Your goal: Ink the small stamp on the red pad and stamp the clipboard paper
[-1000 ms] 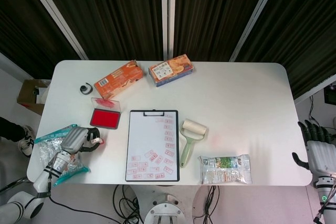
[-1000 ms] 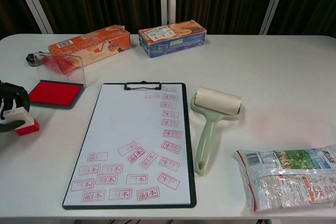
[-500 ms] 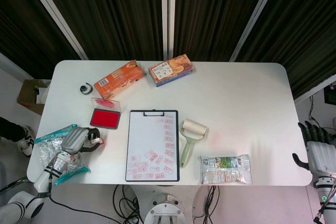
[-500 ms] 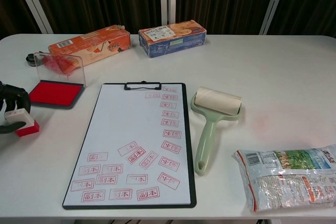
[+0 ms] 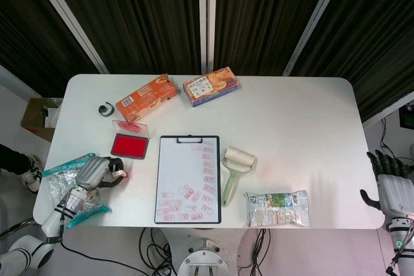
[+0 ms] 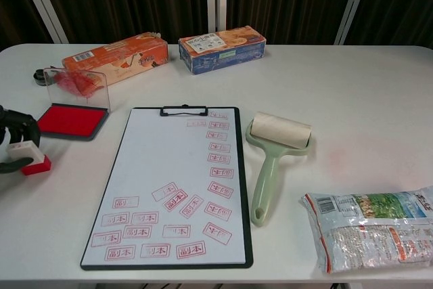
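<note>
The small stamp (image 6: 30, 156), a white block on a red base, stands on the table just left of and in front of the red ink pad (image 6: 70, 120). My left hand (image 6: 12, 141) has its dark fingers curled around the stamp; the head view shows this hand (image 5: 98, 172) at the table's left front. The pad's clear lid (image 6: 76, 83) stands up. The clipboard (image 6: 177, 179) lies in the middle, its paper carrying several red imprints along the right side and bottom. My right hand (image 5: 390, 184) hangs off the table's right edge, fingers apart and holding nothing.
A green lint roller (image 6: 272, 150) lies right of the clipboard and a snack bag (image 6: 372, 227) at the front right. An orange box (image 6: 116, 57) and a blue box (image 6: 222, 47) sit at the back. A teal packet (image 5: 65, 174) lies under my left arm.
My left hand and the stamp have edged slightly to the right; nothing else has moved.
</note>
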Motion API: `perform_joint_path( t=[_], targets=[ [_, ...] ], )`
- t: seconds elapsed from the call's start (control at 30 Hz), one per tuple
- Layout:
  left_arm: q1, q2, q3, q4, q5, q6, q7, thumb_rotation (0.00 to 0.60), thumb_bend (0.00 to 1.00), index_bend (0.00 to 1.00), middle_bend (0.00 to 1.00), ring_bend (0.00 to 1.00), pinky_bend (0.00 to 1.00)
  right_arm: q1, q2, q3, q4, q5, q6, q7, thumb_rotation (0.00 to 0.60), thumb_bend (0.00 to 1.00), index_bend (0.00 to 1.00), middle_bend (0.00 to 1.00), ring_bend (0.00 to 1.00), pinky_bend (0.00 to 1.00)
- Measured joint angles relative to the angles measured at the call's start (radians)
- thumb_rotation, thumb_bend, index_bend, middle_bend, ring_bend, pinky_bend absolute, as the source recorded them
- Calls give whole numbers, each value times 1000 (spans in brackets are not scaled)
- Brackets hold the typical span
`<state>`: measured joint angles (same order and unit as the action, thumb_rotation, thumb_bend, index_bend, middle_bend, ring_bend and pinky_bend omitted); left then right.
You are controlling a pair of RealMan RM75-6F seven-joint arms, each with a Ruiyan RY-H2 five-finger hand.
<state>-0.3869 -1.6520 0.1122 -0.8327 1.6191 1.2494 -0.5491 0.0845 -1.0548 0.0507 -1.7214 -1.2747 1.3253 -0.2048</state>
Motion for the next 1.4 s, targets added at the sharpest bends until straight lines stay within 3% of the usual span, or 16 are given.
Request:
perform_joint_path(
  t=[0.43,0.63,1.4],
  targets=[
    [4,2,-4,0,2,-3,-4,600,371,481,512,548,698,3,2,-3,-5,10,-10,-9,600,208,0,0,0,0],
    [6,3,-4,0,4,-1,-5,600,367,413,501,544,697,5,3,-4,-8,17,-15,-14,600,207,0,0,0,0],
    [15,15,-1,-9,18,17,-4,600,356,364,433,519,690,9,7,-6,-18,25,-18,-27,600,209,0,0,0,0]
  ],
)
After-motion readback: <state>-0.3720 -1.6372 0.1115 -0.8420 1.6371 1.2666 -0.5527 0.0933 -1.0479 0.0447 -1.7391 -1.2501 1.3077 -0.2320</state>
